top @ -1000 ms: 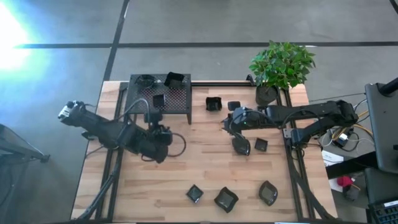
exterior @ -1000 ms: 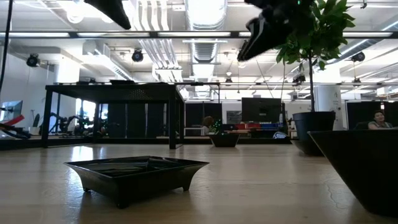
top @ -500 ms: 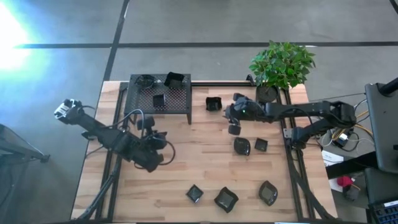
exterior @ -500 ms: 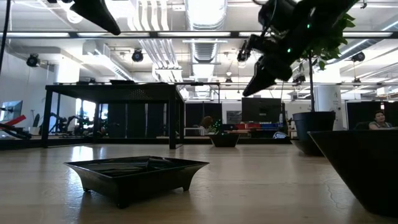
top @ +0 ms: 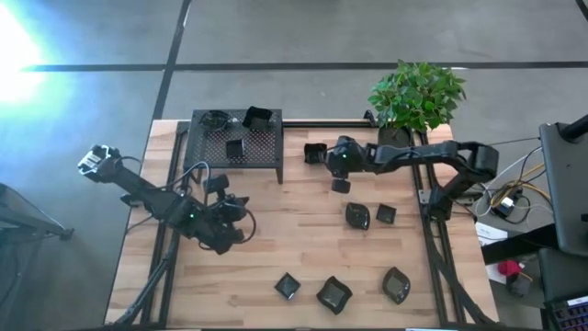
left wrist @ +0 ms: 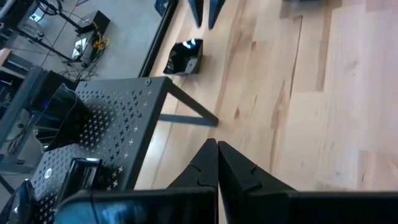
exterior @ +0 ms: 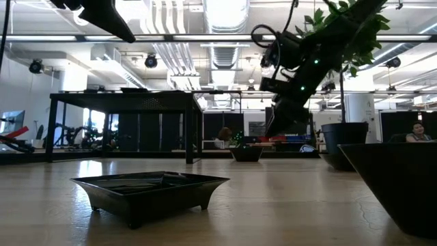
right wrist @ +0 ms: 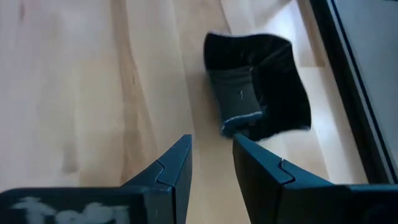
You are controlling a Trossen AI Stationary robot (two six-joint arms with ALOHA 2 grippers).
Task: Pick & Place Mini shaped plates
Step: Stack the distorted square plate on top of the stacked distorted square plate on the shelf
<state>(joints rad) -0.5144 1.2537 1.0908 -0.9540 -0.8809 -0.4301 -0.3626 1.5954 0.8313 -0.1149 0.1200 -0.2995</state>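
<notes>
Several mini shaped plates lie on the wooden table: a square one (top: pixel 315 153) beside the stand, two (top: pixel 357 216) (top: pixel 386 214) at mid-right, and three (top: pixel 333 294) near the front edge. Three more (top: pixel 234 147) sit on the black perforated stand (top: pixel 266 152). My right gripper (top: pixel 329 161) hangs open and slants down just short of the square plate (right wrist: pixel 258 84), with nothing between its fingers (right wrist: pixel 180 162). My left gripper (top: pixel 237 210) is shut and empty above the table's left half (left wrist: pixel 216 155).
A potted plant (top: pixel 415 97) stands at the far right corner. A black rail (right wrist: pixel 348 68) runs along the far edge, close behind the square plate. In the low view one plate (exterior: pixel 150 188) sits close in front. Bare wood lies in the table's middle.
My right gripper has come down and gone toward the table's far left, from above the mid-right plates to just short of the square plate by the stand, its gap unchanged. My left gripper has sunk a little, still shut.
</notes>
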